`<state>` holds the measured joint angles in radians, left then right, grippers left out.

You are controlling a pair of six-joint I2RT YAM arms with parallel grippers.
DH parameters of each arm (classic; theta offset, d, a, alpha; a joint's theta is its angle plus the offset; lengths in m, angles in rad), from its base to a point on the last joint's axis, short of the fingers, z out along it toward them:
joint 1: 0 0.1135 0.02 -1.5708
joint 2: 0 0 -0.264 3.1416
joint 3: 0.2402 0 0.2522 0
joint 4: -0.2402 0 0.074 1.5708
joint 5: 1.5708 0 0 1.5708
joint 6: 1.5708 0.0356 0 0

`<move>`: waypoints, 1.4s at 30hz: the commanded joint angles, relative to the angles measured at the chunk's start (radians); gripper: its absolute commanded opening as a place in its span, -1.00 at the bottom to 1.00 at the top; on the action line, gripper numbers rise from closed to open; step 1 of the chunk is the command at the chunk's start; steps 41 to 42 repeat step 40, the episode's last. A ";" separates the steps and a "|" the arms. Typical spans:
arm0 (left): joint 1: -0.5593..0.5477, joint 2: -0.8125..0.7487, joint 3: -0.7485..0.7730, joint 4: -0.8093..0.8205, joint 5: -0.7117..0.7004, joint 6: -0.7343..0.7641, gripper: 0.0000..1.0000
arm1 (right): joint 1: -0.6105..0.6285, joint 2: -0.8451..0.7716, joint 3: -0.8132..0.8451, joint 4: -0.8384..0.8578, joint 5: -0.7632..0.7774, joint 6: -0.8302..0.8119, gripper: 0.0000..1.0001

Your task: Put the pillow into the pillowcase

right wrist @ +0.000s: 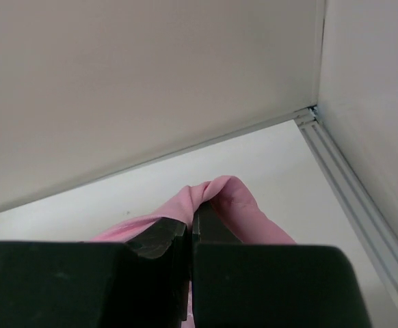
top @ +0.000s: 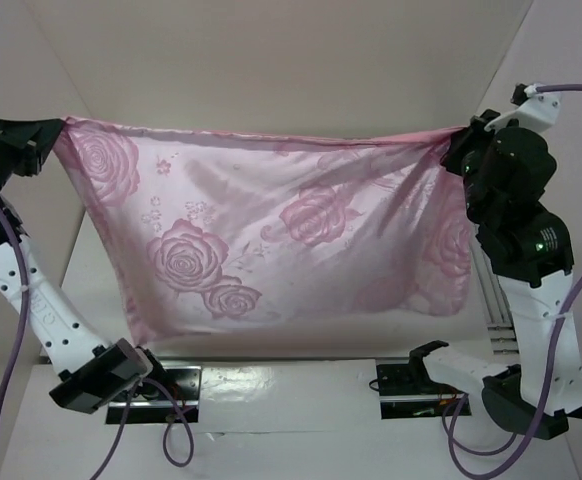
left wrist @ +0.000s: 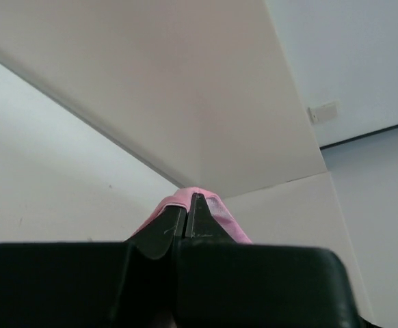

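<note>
Fingers (left wrist: 163,231) of the left gripper (left wrist: 188,205) are pressed tight on a pink fold of the pillowcase (top: 271,240). The right gripper (right wrist: 193,217) pinches the opposite upper corner the same way. The satin sack hangs stretched between them, its rose pattern facing the top camera and its lower edge sagging toward the white table (top: 301,375). Behind it stands the pale back wall (top: 271,60).

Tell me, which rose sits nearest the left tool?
The top-left rose on the pillowcase, beside the left tool; the others lie lower or farther right.
</note>
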<state>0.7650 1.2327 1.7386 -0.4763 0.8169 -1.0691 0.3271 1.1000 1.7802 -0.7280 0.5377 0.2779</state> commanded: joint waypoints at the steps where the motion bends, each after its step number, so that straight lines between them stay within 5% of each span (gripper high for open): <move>1: 0.002 0.057 -0.091 0.074 -0.100 0.018 -1.00 | -0.023 0.053 -0.033 0.094 0.110 -0.042 -1.00; 7: -0.171 0.146 -0.259 0.126 -0.258 0.126 -1.00 | -0.043 0.173 -0.315 0.255 0.070 -0.042 -1.00; 11: -0.312 0.308 -0.214 0.151 -0.355 0.213 -1.00 | -0.101 0.316 -0.413 0.338 -0.007 -0.014 -1.00; 12: -0.352 0.361 -0.171 0.125 -0.355 0.275 -0.66 | -0.127 0.355 -0.398 0.319 -0.033 0.000 -0.63; 14: -0.383 0.526 0.015 -0.063 -0.334 0.345 -0.42 | -0.128 0.445 -0.331 0.235 -0.067 0.024 -0.01; 15: -0.418 0.557 0.057 -0.153 -0.353 0.395 -0.25 | -0.128 0.445 -0.331 0.234 -0.094 0.024 0.50; 18: -0.493 0.487 0.030 -0.165 -0.465 0.462 0.03 | -0.138 0.393 -0.331 0.225 -0.148 0.038 0.75; 20: -0.532 0.378 -0.046 -0.185 -0.554 0.483 0.17 | -0.148 0.368 -0.331 0.185 -0.191 0.047 0.81; 25: -0.636 0.138 -0.302 -0.208 -0.659 0.483 0.12 | -0.148 0.267 -0.358 0.087 -0.252 0.070 0.90; 29: -0.684 -0.030 -0.508 -0.217 -0.638 0.498 0.09 | -0.166 0.199 -0.403 -0.028 -0.152 0.125 1.00; 34: -0.759 -0.159 -0.574 -0.280 -0.662 0.508 0.12 | -0.197 0.150 -0.412 -0.110 -0.038 0.145 1.00; 40: -0.800 -0.222 -0.553 -0.289 -0.740 0.517 0.90 | -0.206 0.100 -0.450 -0.100 0.004 0.145 1.00; 42: -0.800 -0.222 -0.553 -0.289 -0.740 0.517 0.90 | -0.206 0.100 -0.450 -0.100 0.004 0.145 1.00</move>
